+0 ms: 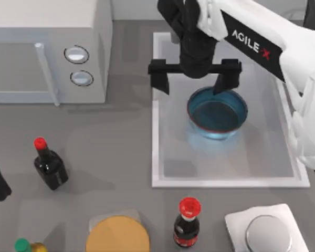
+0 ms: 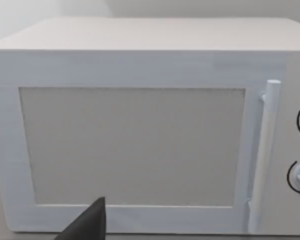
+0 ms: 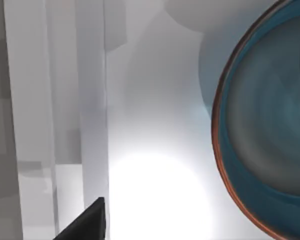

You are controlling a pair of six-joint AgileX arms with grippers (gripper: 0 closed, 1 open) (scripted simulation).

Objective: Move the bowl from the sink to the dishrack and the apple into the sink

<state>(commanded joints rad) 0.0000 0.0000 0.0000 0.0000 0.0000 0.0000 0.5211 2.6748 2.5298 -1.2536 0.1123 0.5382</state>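
Glossy deep-blue round bowl (image 1: 217,113), thin reddish-brown rim, sits in white rectangular sink (image 1: 163,173); right gripper (image 1: 194,79) black fingers spread wide above bowl's far edge. Left gripper's state: cannot tell.

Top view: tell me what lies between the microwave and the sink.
Bare grey table separates the microwave from the sink in the top view.

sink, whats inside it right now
The blue bowl sits in the sink, and looks empty. The right end effector, open, hangs over the bowl's far rim, covering part of the basin.
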